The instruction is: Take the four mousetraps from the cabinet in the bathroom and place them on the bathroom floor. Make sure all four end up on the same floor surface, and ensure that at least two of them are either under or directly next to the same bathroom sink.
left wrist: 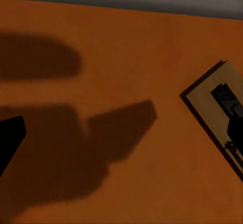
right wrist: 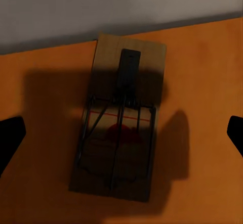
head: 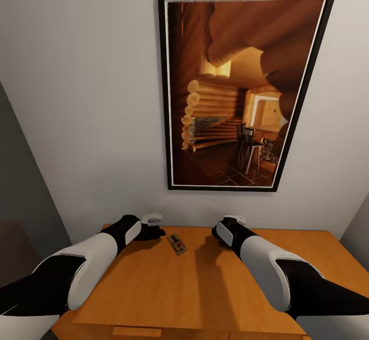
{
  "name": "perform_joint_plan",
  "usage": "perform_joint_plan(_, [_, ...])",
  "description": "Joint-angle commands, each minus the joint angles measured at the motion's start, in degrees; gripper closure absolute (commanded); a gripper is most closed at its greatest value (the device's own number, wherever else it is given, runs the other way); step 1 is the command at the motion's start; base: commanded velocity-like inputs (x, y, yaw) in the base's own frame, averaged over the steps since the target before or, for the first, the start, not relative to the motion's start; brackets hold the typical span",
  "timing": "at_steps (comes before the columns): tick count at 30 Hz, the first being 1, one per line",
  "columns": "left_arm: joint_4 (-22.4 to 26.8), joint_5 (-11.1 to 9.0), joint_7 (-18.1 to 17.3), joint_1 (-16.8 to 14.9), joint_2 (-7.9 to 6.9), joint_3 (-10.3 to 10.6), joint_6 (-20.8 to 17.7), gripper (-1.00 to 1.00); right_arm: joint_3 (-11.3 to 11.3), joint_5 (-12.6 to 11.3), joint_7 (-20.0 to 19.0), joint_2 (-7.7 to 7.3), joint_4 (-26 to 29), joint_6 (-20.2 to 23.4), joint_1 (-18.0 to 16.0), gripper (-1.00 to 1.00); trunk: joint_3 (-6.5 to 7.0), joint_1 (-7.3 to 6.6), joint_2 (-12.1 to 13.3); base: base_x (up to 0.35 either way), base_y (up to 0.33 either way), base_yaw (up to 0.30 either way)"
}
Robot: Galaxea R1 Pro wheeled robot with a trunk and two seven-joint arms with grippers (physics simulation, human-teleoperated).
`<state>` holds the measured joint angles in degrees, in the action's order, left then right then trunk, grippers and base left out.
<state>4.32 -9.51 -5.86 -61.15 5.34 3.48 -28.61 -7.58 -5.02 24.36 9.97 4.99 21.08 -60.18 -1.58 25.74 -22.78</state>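
Both arms over the cabinet top, one trap between them, nothing gripped yet.

One trap (head: 177, 243) lies flat on the cabinet (head: 205, 289) top near the back wall, under a framed picture (head: 241, 86); by my reading it is one to go to the floor. Right end effector (right wrist: 121, 133) hangs directly above a second trap, finger tips dark at either edge of its wrist view, spread wide and clear of the board: looks like a line-up for a top-down pinch across the short sides. Left end effector (head: 154, 230) hovers just beside the first trap, its shadow on the wood; whether spread or pressed together, cannot tell. Other two traps, floor and sink not seen here.
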Motion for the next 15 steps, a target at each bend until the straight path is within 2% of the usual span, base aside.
perform_joint_plan(1, [0.08,-0.51,-0.03,-0.05,-0.01,0.38,-0.3,-1.0,-0.07,-0.52,0.34,0.02,0.11,0.09,-0.03,-1.0,-0.14,0.04,-0.14,0.0,0.0,0.0])
perform_joint_plan(15, [0.07,-0.51,-0.11,-0.04,0.02,0.38,-0.23,-1.0,-0.1,-0.52,0.34,0.02,-1.27,-1.35,0.34,-1.0,-0.14,0.04,-0.14,0.0,0.0,0.0])
